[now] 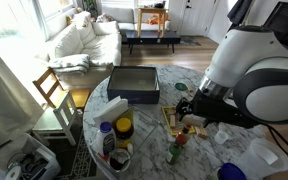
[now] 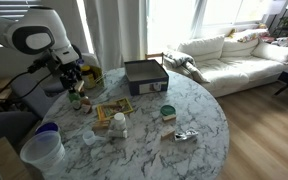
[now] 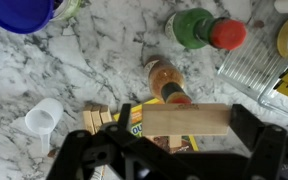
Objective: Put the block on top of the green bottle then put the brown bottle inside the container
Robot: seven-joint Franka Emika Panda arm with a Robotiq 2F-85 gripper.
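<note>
My gripper (image 3: 185, 128) is open around a pale wooden block (image 3: 187, 118), crosswise between the two black fingers above the table. Just beyond the block stands the brown bottle (image 3: 161, 76), amber with a darker cap, seen from above. The green bottle (image 3: 193, 27) with a red top stands farther off to the right. In both exterior views the gripper (image 1: 191, 113) (image 2: 72, 83) hovers low over these bottles; the green bottle (image 1: 179, 142) (image 2: 75, 100) shows near it. The dark box container (image 1: 134, 85) (image 2: 144, 73) sits open on the table's far part.
A yellow printed packet (image 3: 134, 124) with small wooden pieces lies under the gripper. A small white cup (image 3: 42, 118), a blue-lidded tub (image 3: 22, 12), a ribbed clear container (image 3: 252, 70) and a yellow-lidded jar (image 1: 124, 127) stand nearby. The marble table (image 2: 184, 110) is round.
</note>
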